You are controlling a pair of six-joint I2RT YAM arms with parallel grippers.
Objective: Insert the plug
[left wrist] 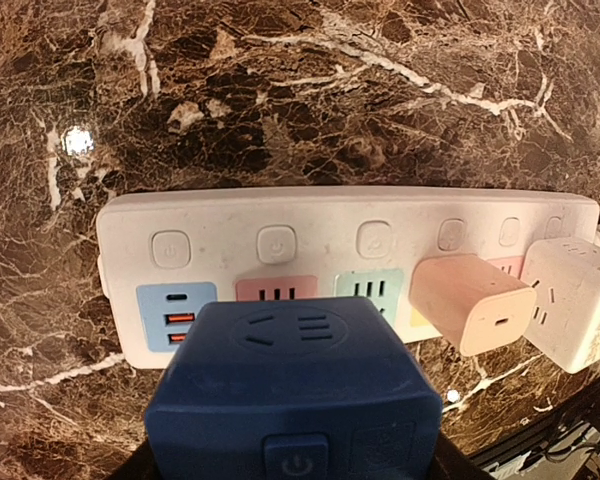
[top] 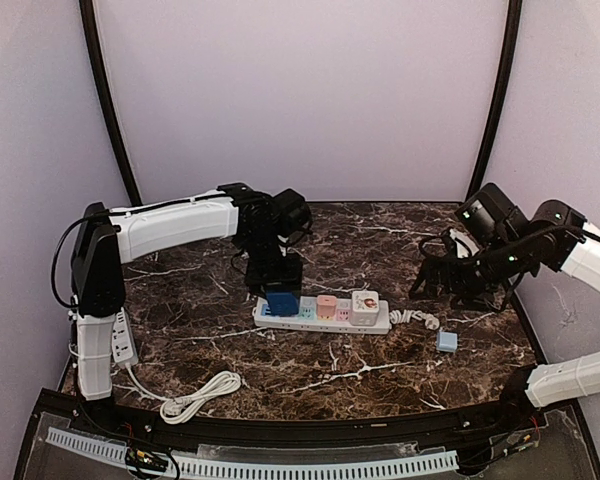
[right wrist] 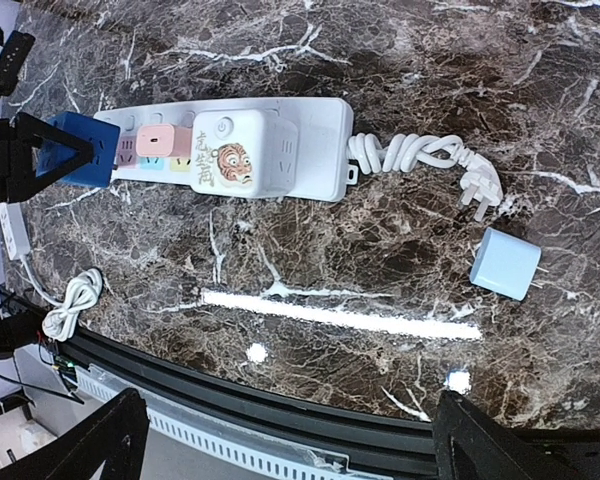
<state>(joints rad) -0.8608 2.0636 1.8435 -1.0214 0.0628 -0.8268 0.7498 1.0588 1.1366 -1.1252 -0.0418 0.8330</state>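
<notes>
- Nearest the arm bases, a coiled white cable point(top: 195, 395) lies on the dark marble table point(top: 380, 375), with a small pale-blue charger block point(top: 447, 341) loose on the stone to the right.
- At centre, a white power strip point(top: 325, 318) lies crosswise. A pink adapter point(top: 326, 306) and a white cube adapter point(top: 364, 305) printed with a tiger are plugged into its right half, and its own bundled cord point(top: 415, 318) trails off the right end.
- The blue cube plug point(top: 282, 302) sits over the strip's left end, above the pink socket beside the USB ports. The left gripper point(top: 280, 290) comes down from above, jaws clamped on the plug's two sides. Whether its pins are seated cannot be told.
- Off to the right, well apart from the strip, the right gripper point(top: 450, 280) hangs above the table, jaws spread wide with nothing between them.
</notes>
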